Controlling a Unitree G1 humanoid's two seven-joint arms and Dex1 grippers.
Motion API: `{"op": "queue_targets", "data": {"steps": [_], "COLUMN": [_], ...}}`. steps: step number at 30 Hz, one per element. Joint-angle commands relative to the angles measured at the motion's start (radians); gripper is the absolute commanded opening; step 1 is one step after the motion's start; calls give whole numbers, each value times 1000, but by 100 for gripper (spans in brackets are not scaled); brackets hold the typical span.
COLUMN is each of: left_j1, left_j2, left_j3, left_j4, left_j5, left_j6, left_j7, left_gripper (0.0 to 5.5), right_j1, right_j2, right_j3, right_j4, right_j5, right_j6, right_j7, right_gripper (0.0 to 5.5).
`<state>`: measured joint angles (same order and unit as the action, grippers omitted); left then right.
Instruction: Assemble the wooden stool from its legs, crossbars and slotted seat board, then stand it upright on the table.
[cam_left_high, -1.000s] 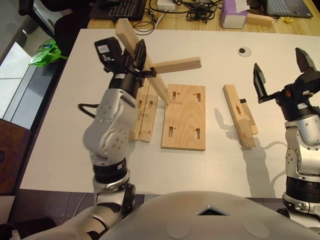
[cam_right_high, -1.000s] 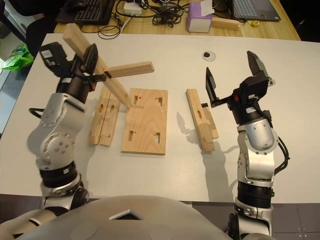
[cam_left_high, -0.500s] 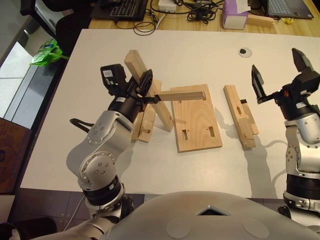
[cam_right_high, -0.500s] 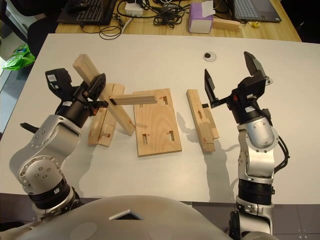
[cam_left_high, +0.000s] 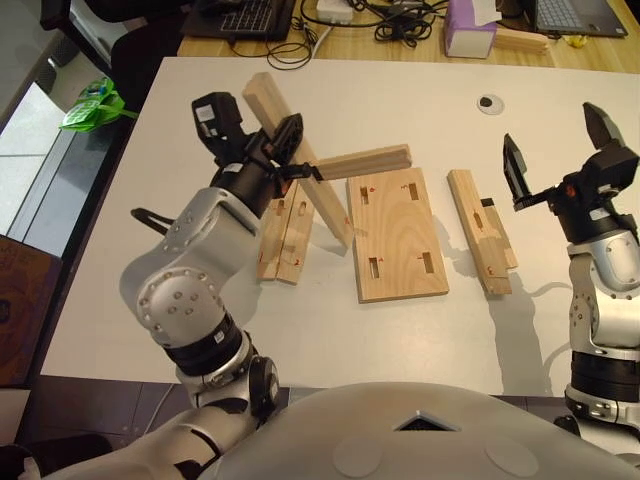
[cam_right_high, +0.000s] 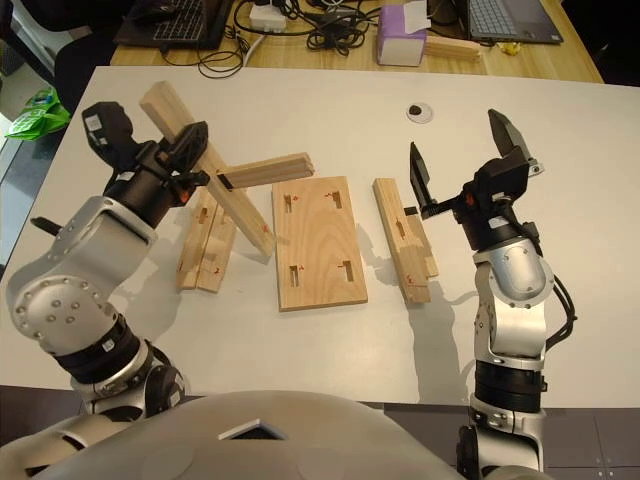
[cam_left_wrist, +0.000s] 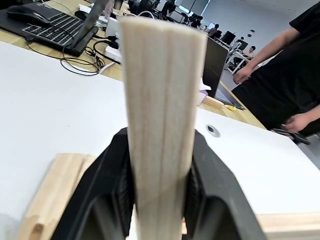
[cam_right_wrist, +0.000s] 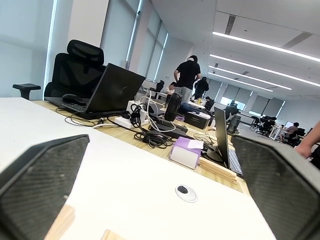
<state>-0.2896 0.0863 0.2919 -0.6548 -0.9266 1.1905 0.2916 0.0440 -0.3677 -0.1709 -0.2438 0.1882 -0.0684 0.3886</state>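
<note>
Wooden leg (cam_left_high: 327, 207) clamped in left end effector (cam_left_high: 288, 152)

Open-plan office, long white desk (cam_left_high: 400, 105), open laptop (cam_right_wrist: 114, 91), tangled cables (cam_right_wrist: 156, 138), black office chair (cam_right_wrist: 80, 64), ceiling strip lights (cam_right_wrist: 252, 43), tall windows (cam_right_wrist: 27, 45)

Head stereo down on table (cam_left_high: 420, 340), wrists low

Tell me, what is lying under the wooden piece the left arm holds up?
Two slotted legs lie side by side on the table beneath the held leg and its crossbar. Their far ends are covered by that leg and the left gripper.
</note>
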Motion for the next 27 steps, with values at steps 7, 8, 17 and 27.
{"op": "queue_targets", "data": {"steps": [7,8,17,27], "left_j1": [-69,-82,-113,-39], "left_j2": [91,98,92,94], "left_j3": [7,7,-39,-256], "left_j4": [125,131,169,203], "left_j5": [-142,-156,-177,127], "left_j6": [219,238,348,32], "left_j7": [-58,-63,-86,-135], "left_gripper": [102,102,102,102], "right_j1": [-30,-13,16,-3], "right_j2": [86,95,142,104], "right_j3": [21,23,54,79], "right_j4": [42,35,30,45], "right_j5": [-52,-58,-93,-74], "right_j6": [-85,-90,-116,-88], "right_j7": [-97,-106,-160,-105], "right_gripper": [540,540,540,540]}}
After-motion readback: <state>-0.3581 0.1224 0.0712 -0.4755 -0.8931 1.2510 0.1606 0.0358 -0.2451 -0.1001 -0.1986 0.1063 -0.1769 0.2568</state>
